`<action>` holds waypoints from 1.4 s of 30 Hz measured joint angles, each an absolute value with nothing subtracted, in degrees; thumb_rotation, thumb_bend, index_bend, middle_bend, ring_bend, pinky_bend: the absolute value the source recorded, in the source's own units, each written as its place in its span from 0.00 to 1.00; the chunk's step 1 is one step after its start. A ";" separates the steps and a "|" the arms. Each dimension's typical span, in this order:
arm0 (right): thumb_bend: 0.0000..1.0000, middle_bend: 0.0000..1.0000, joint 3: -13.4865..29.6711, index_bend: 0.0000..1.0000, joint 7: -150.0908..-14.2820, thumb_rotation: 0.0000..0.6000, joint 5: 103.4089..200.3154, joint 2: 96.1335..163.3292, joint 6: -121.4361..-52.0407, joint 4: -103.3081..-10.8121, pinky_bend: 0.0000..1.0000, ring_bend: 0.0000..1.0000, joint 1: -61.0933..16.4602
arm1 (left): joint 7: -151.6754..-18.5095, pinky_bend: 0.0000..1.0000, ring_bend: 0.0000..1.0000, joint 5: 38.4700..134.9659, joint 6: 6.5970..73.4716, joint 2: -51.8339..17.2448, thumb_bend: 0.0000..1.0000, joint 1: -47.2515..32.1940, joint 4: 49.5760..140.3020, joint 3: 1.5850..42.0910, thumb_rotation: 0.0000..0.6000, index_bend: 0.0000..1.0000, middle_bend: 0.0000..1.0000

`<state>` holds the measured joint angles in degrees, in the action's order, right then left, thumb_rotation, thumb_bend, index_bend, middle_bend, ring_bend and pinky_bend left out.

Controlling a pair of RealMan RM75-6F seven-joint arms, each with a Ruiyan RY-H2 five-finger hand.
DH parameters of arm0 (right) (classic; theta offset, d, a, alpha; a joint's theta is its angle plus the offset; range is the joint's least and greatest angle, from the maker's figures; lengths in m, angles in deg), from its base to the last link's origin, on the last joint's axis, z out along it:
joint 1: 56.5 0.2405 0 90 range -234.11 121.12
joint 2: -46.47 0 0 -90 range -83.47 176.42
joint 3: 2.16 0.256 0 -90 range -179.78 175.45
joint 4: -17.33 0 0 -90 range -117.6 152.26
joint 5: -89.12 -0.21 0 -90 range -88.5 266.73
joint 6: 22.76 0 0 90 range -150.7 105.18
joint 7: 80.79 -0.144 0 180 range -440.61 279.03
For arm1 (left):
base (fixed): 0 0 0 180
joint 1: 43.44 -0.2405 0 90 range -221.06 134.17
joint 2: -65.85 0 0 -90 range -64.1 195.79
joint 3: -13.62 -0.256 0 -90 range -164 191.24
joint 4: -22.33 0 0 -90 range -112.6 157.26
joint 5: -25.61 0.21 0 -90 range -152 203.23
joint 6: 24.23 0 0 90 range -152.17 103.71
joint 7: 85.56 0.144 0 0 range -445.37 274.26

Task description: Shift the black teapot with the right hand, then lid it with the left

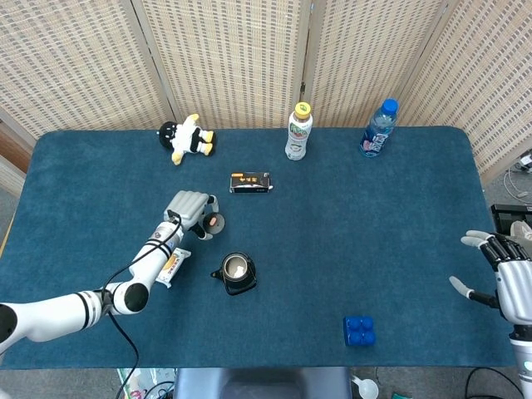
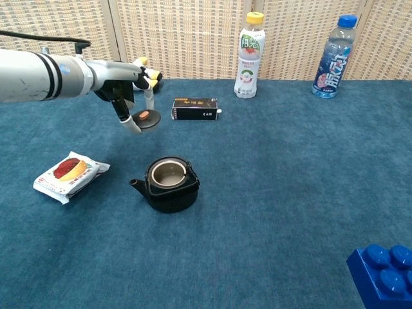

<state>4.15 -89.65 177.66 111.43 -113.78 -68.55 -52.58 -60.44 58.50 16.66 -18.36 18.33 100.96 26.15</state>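
Observation:
The black teapot (image 1: 236, 273) (image 2: 170, 185) stands open-topped near the table's front middle, spout pointing left. My left hand (image 1: 190, 209) (image 2: 124, 87) hovers behind and to the left of it, pinching the small dark lid (image 1: 214, 222) (image 2: 147, 118) above the cloth. The lid hangs a short way from the pot's mouth, not over it. My right hand (image 1: 504, 270) is far off at the table's right edge, fingers spread, holding nothing; the chest view does not show it.
A snack packet (image 1: 173, 268) (image 2: 69, 174) lies left of the teapot. A black box (image 1: 250, 182) (image 2: 195, 109), a white bottle (image 1: 298, 130) (image 2: 250, 55), a blue bottle (image 1: 378, 128) (image 2: 333, 56) and a plush toy (image 1: 188, 138) stand behind. A blue brick (image 1: 358, 330) (image 2: 382, 275) sits front right.

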 measured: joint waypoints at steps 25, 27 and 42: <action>0.06 0.28 3.36 0.32 -89.97 1.00 178.34 111.01 -113.17 -69.15 0.26 0.21 -52.37 | -58.71 1.00 1.00 60.53 26.71 -9.94 0.14 16.22 121.75 22.99 1.00 0.44 1.00; 0.06 0.28 3.36 0.32 -89.94 1.00 178.26 110.94 -113.18 -69.26 0.26 0.21 -52.41 | -58.59 1.00 1.00 61.05 26.91 -10.16 0.14 16.18 122.35 22.65 1.00 0.44 1.00; 0.06 0.28 3.27 0.32 -89.99 1.00 177.89 110.40 -112.84 -69.74 0.26 0.21 -52.49 | -58.07 1.00 1.00 63.76 27.99 -11.91 0.14 16.01 124.03 20.99 1.00 0.45 1.00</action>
